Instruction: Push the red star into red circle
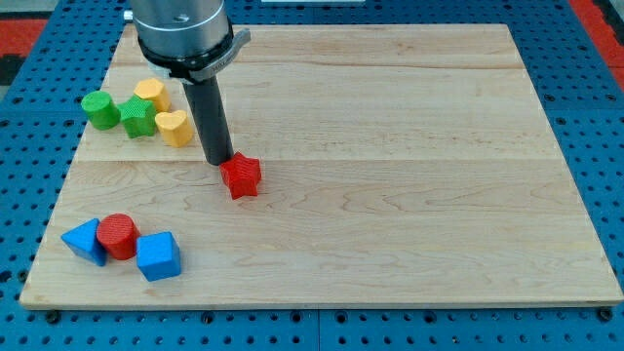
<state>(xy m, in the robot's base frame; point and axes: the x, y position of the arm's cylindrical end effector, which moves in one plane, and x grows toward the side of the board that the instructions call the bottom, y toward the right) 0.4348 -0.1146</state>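
Note:
The red star (240,176) lies left of the board's middle. My tip (217,160) rests just at its upper-left, touching or nearly touching it. The red circle (117,235) sits near the view's bottom left, between a blue triangle (84,241) and a blue cube-like block (158,256). The star is well to the upper right of the circle.
A cluster at the view's upper left holds a green circle (98,107), a green star (137,117), a yellow block (150,93) and a yellow heart (175,127). The wooden board (409,224) lies on a blue pegboard.

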